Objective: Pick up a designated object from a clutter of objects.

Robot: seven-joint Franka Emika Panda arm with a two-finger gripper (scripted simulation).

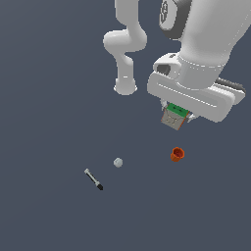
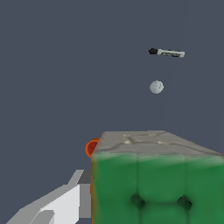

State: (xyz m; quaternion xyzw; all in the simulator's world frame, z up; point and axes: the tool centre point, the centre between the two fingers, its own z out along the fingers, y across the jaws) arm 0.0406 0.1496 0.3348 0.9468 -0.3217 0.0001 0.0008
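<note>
The gripper (image 1: 177,116) is clamped on the puzzle cube (image 1: 174,116), which hangs under the white hand in the right-centre of the exterior view, clear of the dark floor (image 1: 49,122). In the wrist view one pale finger (image 2: 65,201) presses against the cube's (image 2: 153,183) side; the other finger is out of frame. The cube is tilted, with no long axis: its green face points up toward the hand, its grey-tan face toward the lower left of the exterior view, and a thin orange-red edge shows on its right. Below it, slightly right, sits the orange cup (image 1: 177,154). The grey ball (image 1: 118,162) lies well left of the cup, and the grey stick (image 1: 92,179) lies further lower left, running diagonally with its black tip toward the lower right.
</note>
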